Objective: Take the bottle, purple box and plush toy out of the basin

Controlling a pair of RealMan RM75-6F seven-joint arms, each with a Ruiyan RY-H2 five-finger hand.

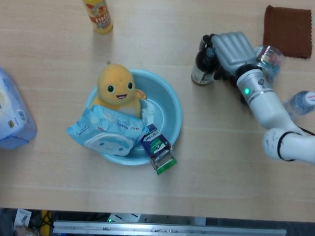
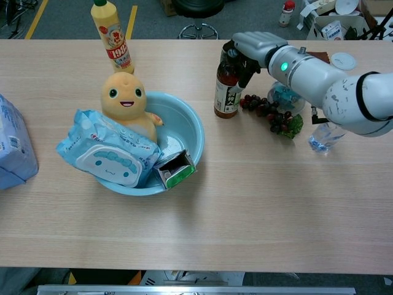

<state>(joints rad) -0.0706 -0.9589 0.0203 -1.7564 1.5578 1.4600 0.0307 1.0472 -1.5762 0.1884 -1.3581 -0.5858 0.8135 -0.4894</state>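
A dark glass bottle [image 1: 201, 71] [image 2: 226, 93] stands upright on the table to the right of the light blue basin [image 1: 174, 106] [image 2: 196, 125]. My right hand [image 1: 231, 46] [image 2: 258, 44] grips its neck from the right. A yellow plush toy [image 1: 116, 87] [image 2: 124, 98] sits at the basin's back left. The purple box [image 1: 157, 147] [image 2: 175, 169] with a green end leans over the basin's front right rim. A blue wet-wipes pack [image 1: 109, 131] [image 2: 109, 157] lies in the basin in front of the plush toy. My left hand is out of both views.
A yellow bottle [image 1: 98, 10] [image 2: 110, 35] stands at the back left. Grapes [image 2: 274, 117], a small clear jar [image 1: 267, 56] and a standing water bottle [image 1: 302, 101] [image 2: 325, 135] crowd the right. A brown cloth [image 1: 288, 30] is far right, a blue pack [image 1: 6, 114] at the left edge.
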